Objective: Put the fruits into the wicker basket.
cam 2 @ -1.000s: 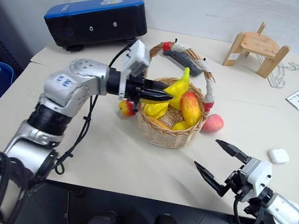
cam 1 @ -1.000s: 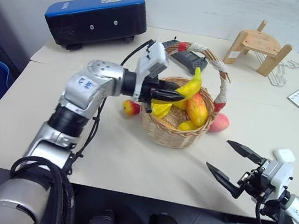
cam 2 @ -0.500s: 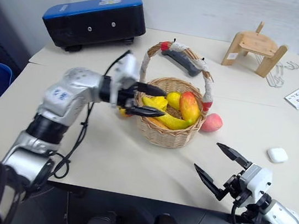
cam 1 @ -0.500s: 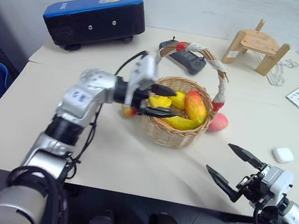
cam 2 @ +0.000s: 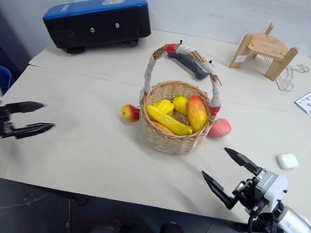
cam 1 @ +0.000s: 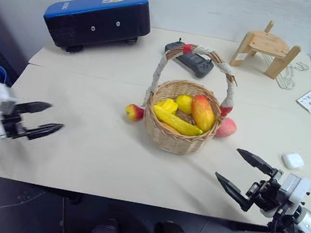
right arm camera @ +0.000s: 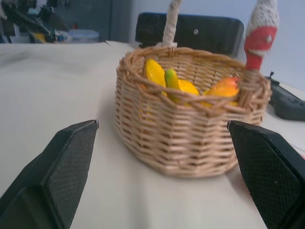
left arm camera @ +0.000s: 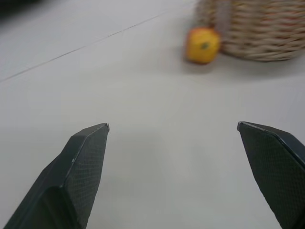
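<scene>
While its two black fingers stand spread wide with nothing between them, the left gripper [cam 1: 39, 119] hovers at the far left edge of the head view, over the near left part of the pale beige table [cam 1: 92, 154]. At the lower right of the frame the right gripper [cam 1: 245, 175] is just as wide apart and empty, its tips pointing toward the centre.

At the centre of the frame stands the round tan woven wicker basket [cam 1: 176, 140], its tall arched handle wrapped in white rope with red ends. Inside it lie the long curved yellow banana [cam 1: 177, 121], the yellow star fruit [cam 1: 167, 105], the lemon [cam 1: 184, 102] and the red-orange mango [cam 1: 203, 112]. The small red-yellow apple [cam 1: 134, 112] sits on the table just left of the basket, and the pink-red peach [cam 1: 227, 127] sits against its right side.

Further out, a small white rounded case [cam 1: 293, 161] lies at the right, a black-and-blue box [cam 1: 96, 20] at the upper left, a dark controller [cam 1: 193, 63] behind the basket, and a wooden stand [cam 1: 268, 48] at the upper right.
</scene>
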Robot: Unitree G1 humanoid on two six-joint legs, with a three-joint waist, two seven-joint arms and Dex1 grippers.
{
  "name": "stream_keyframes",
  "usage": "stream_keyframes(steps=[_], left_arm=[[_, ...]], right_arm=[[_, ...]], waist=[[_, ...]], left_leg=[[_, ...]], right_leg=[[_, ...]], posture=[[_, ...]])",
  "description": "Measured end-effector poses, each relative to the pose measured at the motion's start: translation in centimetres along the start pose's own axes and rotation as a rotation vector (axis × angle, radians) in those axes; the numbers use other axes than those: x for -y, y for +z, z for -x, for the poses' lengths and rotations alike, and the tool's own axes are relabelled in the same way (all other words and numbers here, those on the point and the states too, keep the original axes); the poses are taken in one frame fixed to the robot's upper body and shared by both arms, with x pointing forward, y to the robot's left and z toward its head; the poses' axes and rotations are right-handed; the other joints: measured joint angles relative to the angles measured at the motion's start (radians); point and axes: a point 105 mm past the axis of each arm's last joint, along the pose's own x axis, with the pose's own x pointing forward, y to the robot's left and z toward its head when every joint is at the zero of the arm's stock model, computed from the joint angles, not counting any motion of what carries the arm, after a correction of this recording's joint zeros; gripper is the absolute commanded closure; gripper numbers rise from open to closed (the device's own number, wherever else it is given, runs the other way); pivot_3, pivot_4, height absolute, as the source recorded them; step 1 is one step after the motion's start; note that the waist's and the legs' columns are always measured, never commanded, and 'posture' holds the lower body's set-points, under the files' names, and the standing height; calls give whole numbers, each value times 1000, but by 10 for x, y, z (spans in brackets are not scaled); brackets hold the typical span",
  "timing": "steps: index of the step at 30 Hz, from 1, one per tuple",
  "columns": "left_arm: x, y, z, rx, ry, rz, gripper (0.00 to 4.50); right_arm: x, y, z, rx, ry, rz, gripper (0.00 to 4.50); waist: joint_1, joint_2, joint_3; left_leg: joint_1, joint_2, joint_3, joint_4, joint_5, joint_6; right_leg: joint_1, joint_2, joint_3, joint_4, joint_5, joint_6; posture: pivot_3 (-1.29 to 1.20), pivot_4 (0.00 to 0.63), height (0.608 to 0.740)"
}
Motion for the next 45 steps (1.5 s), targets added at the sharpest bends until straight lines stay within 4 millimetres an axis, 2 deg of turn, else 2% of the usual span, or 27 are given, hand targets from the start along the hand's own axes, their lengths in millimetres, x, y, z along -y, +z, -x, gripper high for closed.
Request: stream_keyframes(steps=[2,3,6,11,15,19,23,28,31,36,38,40,43,45], left_arm=[[-9,-14,19,-32,72,43,31],[-10,-17,22,-38,82,54,31],[-1,-12,11,-24,29,41,31],[43,41,-64,82,-261,-99,31],[73,71,-130,142,-426,-162,31],[85,72,-181,113,-476,-183,31],[93,58,-208,50,-516,-195,31],[102,48,-222,7,-554,-210,31],[105,40,-227,-15,-565,-208,587],[107,33,-230,-35,-557,-217,2092],[105,33,-229,-31,-554,-216,2318],[99,30,-222,-29,-545,-206,2320],[85,25,-197,-21,-559,-209,2320],[81,27,-168,-5,-632,-194,2320]], right_arm=[[-2,4,-3,11,14,3,0],[-2,3,-4,10,15,-2,0],[-2,4,-6,12,19,-5,0],[1,7,-13,27,28,2,0],[2,9,-21,28,29,2,0],[4,10,-24,16,12,9,0],[4,10,-26,2,-8,21,0],[0,8,-21,-18,-39,16,0],[-4,3,-14,-36,-55,3,0],[-7,2,-9,-29,-47,19,0],[-8,1,-7,-31,-47,19,0],[-9,1,-6,-25,-39,28,0],[-8,0,-2,-27,-43,36,0],[-5,-2,3,-40,-62,37,0]], waist=[[0,-1,0],[3,-1,-1],[19,-3,-1],[32,-4,-2],[26,-4,-2],[14,-4,-2],[3,-5,-2],[6,-5,-1],[11,-5,-1],[11,-6,-1],[10,-5,-1],[6,-5,-1],[-4,-5,-1],[-6,-5,-1]], left_leg=[[0,0,0,-1,-1,0],[0,0,-1,-1,-1,0],[0,-1,-1,0,-1,0],[-1,-2,-1,0,-1,0],[-1,-1,3,3,-1,-1],[0,-1,5,3,-1,0],[0,0,5,3,-1,0],[-1,-1,5,4,-1,0],[-1,-1,5,5,-2,1],[-1,0,5,6,-2,1],[-1,0,5,7,-2,1],[-1,0,5,7,-2,1],[0,1,5,6,-2,0],[-1,2,4,6,-3,0]], right_leg=[[0,0,-1,0,0,0],[0,-1,-2,0,0,0],[1,-2,-3,-1,0,0],[2,-2,-3,-1,0,0],[0,2,-3,1,1,1],[-3,3,-5,1,1,1],[-3,2,-6,1,1,1],[-3,2,-6,1,1,1],[-3,1,-6,1,1,1],[-2,2,-6,1,1,1],[-2,2,-6,1,1,1],[-2,2,-6,2,1,1],[-3,2,-6,3,1,1],[-3,2,-7,4,1,1]], posture=[[0,150,740],[0,150,740],[0,150,740],[0,150,740],[0,150,740],[0,150,740],[0,150,740],[0,150,740],[0,150,740],[0,150,740],[0,150,740],[0,150,740],[0,150,740],[0,150,740]])
